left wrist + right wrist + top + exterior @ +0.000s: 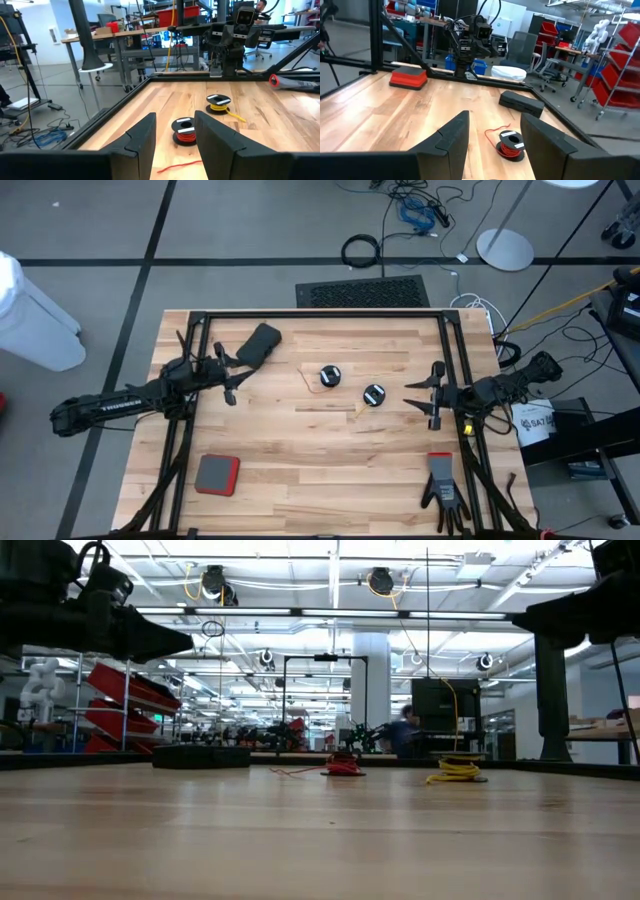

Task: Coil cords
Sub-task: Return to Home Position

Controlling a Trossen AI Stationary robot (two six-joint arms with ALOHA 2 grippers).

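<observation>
Two small black reels stand flat on the wooden table (300, 450), near its middle. The left one (330, 376) (185, 131) carries the reddish-orange cord, and a loose tail (180, 165) trails from it over the wood. The right one (374, 394) (218, 103) carries the yellow cord, with a short tail (235, 116). My left gripper (232, 380) (175, 122) hangs open and level above the table, left of the reels. My right gripper (420, 398) (495, 120) hangs open and level to their right. Both point at the reels and hold nothing.
A black case (258, 346) lies at the far left. A red and grey block (217, 474) sits near the front left, and a black glove with a red cuff (442, 488) lies at the front right. Black frame rails (320, 314) border the table.
</observation>
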